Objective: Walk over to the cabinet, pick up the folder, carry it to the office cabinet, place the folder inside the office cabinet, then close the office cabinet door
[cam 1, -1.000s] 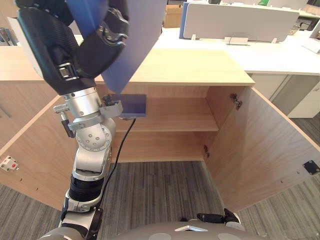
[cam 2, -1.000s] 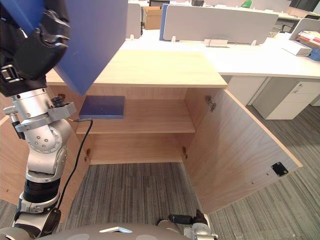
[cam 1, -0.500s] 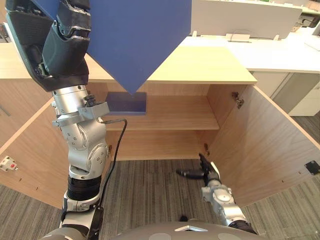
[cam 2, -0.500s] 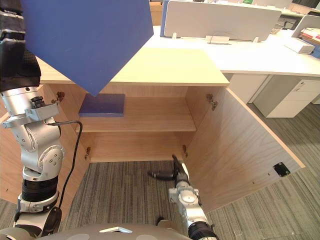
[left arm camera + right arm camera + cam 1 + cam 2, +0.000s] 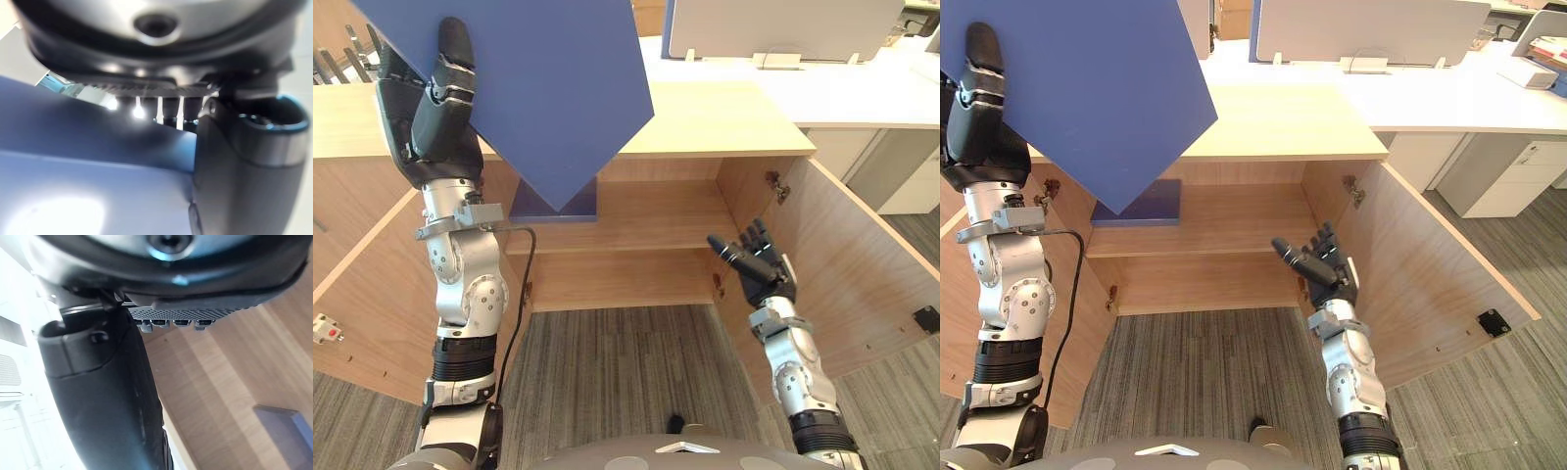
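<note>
Before the office cabinet [image 5: 724, 117]: right hand [image 5: 759, 266] risen, fingers spread
Left hand [image 5: 433, 113]: pinches folder [image 5: 558, 88] aloft
Shelf [image 5: 656, 211]: another blue item there

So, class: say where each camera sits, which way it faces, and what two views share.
Left eye view: on the head, looking down into the open office cabinet; left robot hand grips the folder, right robot hand open.
Right eye view: beside it, same scene.
Left wrist view: along its robot hand, onto the folder.
Right wrist view: along its robot hand, onto cabinet wood.
</note>
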{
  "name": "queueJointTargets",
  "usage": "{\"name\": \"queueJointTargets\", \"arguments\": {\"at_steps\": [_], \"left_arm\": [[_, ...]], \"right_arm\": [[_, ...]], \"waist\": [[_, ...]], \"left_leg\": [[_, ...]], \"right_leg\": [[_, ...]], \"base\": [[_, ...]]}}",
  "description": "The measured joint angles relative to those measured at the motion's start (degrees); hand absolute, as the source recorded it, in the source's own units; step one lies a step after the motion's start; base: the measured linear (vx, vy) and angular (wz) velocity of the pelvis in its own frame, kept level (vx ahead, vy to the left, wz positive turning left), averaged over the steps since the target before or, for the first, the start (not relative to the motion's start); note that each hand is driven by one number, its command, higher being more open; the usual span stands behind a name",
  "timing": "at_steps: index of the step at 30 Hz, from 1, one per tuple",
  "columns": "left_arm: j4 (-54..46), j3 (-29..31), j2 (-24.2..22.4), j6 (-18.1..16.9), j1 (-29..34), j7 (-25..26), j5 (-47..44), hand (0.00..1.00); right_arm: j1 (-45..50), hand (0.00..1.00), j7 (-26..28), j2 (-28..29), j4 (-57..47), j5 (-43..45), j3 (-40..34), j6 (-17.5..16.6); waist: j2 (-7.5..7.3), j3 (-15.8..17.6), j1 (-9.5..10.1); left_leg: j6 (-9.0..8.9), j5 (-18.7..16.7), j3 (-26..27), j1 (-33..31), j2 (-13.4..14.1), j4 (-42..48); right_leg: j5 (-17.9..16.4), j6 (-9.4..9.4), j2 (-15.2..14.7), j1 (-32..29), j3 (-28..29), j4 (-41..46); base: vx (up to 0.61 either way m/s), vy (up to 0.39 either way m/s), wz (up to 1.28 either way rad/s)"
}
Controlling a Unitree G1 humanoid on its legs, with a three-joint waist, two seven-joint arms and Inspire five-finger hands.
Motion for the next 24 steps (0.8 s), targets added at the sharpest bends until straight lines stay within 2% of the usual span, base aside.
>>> {"name": "queueJointTargets", "arguments": {"at_steps": [4,7,10,16,24], "left_arm": [[3.27,-0.12,2.49,1.14,0.02,-3.51,-0.29,0.00],[5.21,-0.53,3.39,2.40,-0.01,-6.37,-0.73,0.00],[6.92,-3.78,3.66,2.60,-0.35,-8.88,-2.35,0.00],[11.71,-11.35,3.75,5.34,-3.26,-14.47,-2.41,0.00],[14.49,-13.96,3.75,6.29,-6.25,-17.89,-2.42,0.00]], "right_arm": [[-3.92,1.00,-0.01,-1.55,-1.88,4.60,-2.89,-2.07],[-8.25,1.00,0.03,-3.94,-4.65,4.76,-2.90,-3.88],[-13.01,1.00,0.09,-4.26,-5.64,4.71,-2.77,-4.76],[-20.55,1.00,1.69,-4.64,-5.63,4.62,-0.86,-5.30],[-24.83,1.00,4.89,-6.16,-1.52,5.03,-0.04,-5.31]], "waist": [[0.27,0.21,0.18],[0.58,0.62,0.29],[0.64,0.67,0.43],[0.59,0.69,0.56],[-0.30,1.09,0.72]], "left_leg": [[0.00,0.00,0.43,0.20,-0.01,0.00],[0.00,0.00,0.92,0.40,-0.01,-0.01],[-0.03,-0.02,1.30,0.47,0.04,-0.02],[-0.13,-0.09,1.13,-0.26,0.10,0.45],[-0.17,-0.14,0.45,-0.44,0.06,0.85]], "right_leg": [[0.07,-0.05,0.12,-0.07,0.38,0.19],[0.23,-0.12,0.26,-0.13,0.89,0.30],[0.28,-0.17,0.14,-0.27,1.35,0.44],[0.22,-0.25,0.06,-0.84,1.27,0.83],[0.09,-0.43,-0.17,-0.73,1.13,1.29]], "base": [[-0.01,0.002,-0.06],[-0.02,0.000,-0.09],[-0.01,0.004,-0.06],[0.00,0.001,0.01],[0.00,0.002,0.03]]}}
